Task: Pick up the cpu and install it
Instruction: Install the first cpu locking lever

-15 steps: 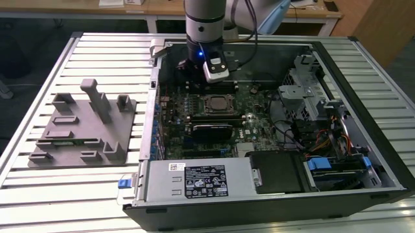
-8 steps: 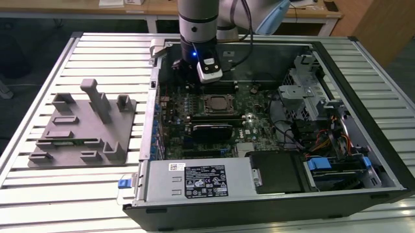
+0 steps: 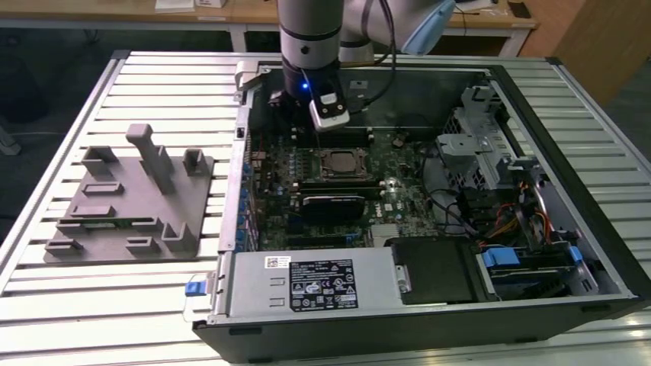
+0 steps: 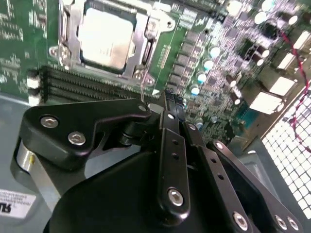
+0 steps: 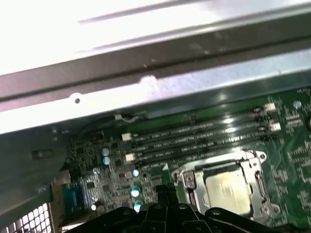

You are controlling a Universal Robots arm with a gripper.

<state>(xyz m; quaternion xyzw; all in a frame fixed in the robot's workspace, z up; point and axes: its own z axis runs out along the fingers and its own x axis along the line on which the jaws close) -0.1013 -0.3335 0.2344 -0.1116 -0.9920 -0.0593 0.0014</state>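
The cpu (image 3: pixel 339 162) lies flat in the black-framed motherboard socket inside the open computer case, its silver top plate facing up. Both wrist views show the cpu (image 4: pixel 107 39) (image 5: pixel 226 187) framed by the socket's metal bracket. My gripper (image 4: pixel 167 97) hangs above the board beside the socket, toward the case's far wall, with the black fingers (image 5: pixel 163 194) drawn together and nothing between them. In the exterior view the gripper (image 3: pixel 300 114) hovers over the memory slots just beyond the socket. It does not touch the cpu.
The grey plastic fixture tray (image 3: pixel 127 198) sits on the slatted table at the exterior view's left. In the case, the power supply (image 3: pixel 305 286) fills the near side. A drive cage (image 3: pixel 478 145) and loose cables (image 3: pixel 489 217) crowd the right. The case wall (image 5: pixel 146 58) is close behind the gripper.
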